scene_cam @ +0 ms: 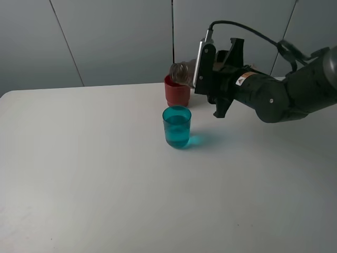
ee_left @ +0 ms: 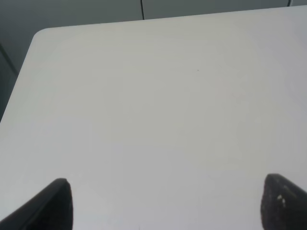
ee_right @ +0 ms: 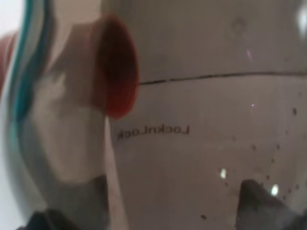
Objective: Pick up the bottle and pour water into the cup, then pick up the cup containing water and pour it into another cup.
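The smoky translucent bottle (scene_cam: 182, 73) lies nearly horizontal in the air, its end over the red cup (scene_cam: 177, 94) at the back of the table. My right gripper (scene_cam: 216, 66) is shut on the bottle. In the right wrist view the bottle (ee_right: 201, 143) fills the frame, and the red cup (ee_right: 117, 72) shows distorted through it. The teal cup (scene_cam: 177, 126) stands upright just in front of the red cup and holds water. My left gripper (ee_left: 165, 201) is open over bare table, with nothing between its fingertips (ee_left: 57, 203).
The white table (scene_cam: 79, 174) stretches wide to the left and front of the two cups. A grey panelled wall rises behind the back edge. The right arm's cable loops above the wrist.
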You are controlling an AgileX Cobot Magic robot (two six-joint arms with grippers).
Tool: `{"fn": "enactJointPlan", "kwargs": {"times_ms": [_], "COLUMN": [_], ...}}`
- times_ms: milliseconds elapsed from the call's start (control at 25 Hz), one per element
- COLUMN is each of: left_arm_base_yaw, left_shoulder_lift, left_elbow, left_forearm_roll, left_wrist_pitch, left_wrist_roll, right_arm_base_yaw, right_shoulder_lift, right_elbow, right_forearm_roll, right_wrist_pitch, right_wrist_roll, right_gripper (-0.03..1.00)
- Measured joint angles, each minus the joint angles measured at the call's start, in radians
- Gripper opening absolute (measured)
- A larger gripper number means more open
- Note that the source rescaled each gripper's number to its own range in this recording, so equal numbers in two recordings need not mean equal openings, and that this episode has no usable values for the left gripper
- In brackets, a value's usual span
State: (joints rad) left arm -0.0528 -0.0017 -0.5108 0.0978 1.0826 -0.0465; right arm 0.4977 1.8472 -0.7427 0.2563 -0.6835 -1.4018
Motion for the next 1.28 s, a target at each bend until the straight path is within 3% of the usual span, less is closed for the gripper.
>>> {"fn": "enactJointPlan", "kwargs": {"times_ms": [200,480,600,720,960,1280], "left_arm_base_yaw": [0.000,0.000,0.000,0.000,0.000,0.000], "left_shoulder_lift": [0.000,0.000,0.000,0.000,0.000,0.000], "left_elbow": [0.000,0.000,0.000,0.000,0.000,0.000], "left_forearm_roll": [0.000,0.000,0.000,0.000,0.000,0.000], "left_wrist_pitch": [0.000,0.000,0.000,0.000,0.000,0.000], "left_wrist_roll": [0.000,0.000,0.000,0.000,0.000,0.000], "right_arm_base_yaw": [-0.008,-0.100,-0.153,-0.204,-0.268,-0.268], "right_shoulder_lift": [-0.058,-0.069,-0.069,-0.069,0.001,0.146], "right_elbow": [0.000,0.000,0.000,0.022,0.037,0.060], "right_forearm_roll": [-0.045,-0.308,-0.391,-0.412,-0.409,-0.347], "right_wrist_pitch": [0.001,0.001,0.001,-0.023,-0.052,-0.268], "right_wrist_roll": [0.370,1.017,1.213,1.296,1.315,1.323], "right_gripper": [0.03,0.03,0.03,0.03,0.03,0.03]}}
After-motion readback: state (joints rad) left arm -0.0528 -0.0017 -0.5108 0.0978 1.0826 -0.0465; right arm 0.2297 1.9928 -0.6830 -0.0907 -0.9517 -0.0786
